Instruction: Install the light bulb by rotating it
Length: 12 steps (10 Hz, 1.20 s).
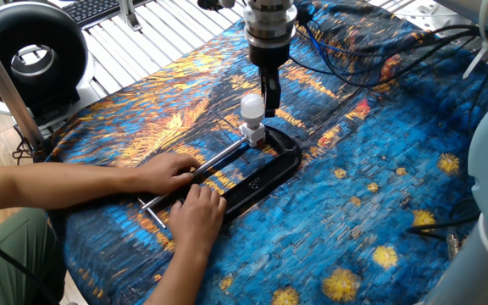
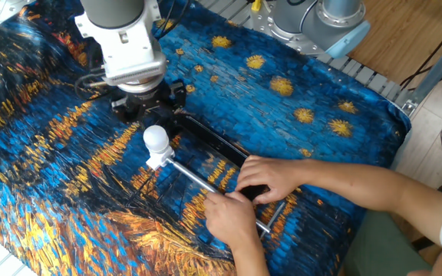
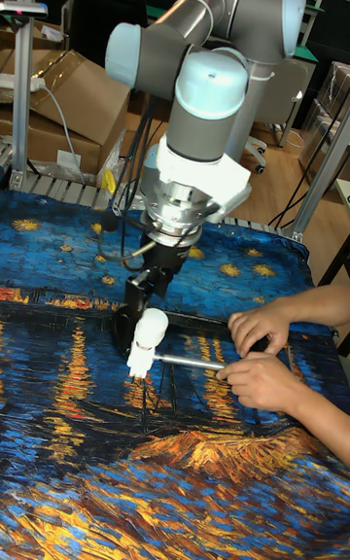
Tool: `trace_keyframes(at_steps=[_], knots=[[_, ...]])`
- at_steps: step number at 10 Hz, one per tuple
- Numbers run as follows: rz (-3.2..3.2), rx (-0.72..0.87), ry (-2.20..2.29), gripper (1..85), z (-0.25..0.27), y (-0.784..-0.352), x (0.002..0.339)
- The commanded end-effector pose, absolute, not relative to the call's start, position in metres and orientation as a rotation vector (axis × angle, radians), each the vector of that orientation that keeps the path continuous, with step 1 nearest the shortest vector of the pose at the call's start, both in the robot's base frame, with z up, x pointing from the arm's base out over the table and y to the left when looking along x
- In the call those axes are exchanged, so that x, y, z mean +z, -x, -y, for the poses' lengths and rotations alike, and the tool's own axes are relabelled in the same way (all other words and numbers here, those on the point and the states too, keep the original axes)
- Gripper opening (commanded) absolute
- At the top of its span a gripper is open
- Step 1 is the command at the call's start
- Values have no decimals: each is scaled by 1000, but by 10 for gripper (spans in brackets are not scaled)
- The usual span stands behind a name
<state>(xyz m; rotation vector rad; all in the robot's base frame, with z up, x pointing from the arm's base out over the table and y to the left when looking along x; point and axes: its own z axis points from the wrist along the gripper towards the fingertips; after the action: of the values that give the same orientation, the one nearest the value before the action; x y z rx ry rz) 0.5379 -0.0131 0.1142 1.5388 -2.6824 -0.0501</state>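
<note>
**Gripper beside the bulb, grasp not yet made**

A cloth printed in blue and orange swirls covers most of the table, and the UR5 arm reaches down over its middle. Two human hands lie on the cloth and press on a black C-clamp, whose steel screw bar runs out from under the fingers toward the robot. At the far end of that clamp sits a small white socket base, and the light bulb stands upright in it, globe on top

The gripper hangs just behind the bulb in one fixed view and just beyond it in the other. Its dark fingers reach down level with the globe, close beside it, but none of the three views shows them on either side of the glass. The jaws are spread

My reading is that the step in hand is the approach to a grasp for turning. The next move would call for centring the fingers across the globe, closing gently on the frosted glass, then twisting about the bulb's upright axis while the hands keep the clamp from turning with it
</note>
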Motion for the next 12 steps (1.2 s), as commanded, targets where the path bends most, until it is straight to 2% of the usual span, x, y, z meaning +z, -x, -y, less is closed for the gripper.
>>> trace_keyframes(at_steps=[1,5,12], knots=[[2616,-35,-1758,600,4,-556,120],[2545,8,-1889,620,2,-572,128],[2456,12,-1970,647,1,-574,115]])
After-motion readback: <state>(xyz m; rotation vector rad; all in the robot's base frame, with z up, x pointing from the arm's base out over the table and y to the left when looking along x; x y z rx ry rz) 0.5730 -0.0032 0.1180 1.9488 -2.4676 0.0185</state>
